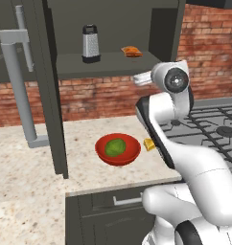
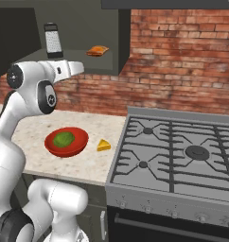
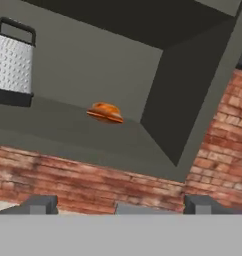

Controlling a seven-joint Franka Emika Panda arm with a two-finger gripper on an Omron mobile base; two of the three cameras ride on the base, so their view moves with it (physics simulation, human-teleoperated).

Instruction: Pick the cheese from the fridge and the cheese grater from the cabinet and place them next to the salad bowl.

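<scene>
Grater in the cabinet looks stiff and light, so we should pinch its sides with our wide-open, empty end effector.

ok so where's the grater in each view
Left base view: grater upright on the open cabinet's shelf, upper middle.
Right base view: grater at upper left, same shelf.
Hand view: grater at the left edge, upper part.
Shared landmark: the flat orange item lies to its right on the shelf in all three.
</scene>
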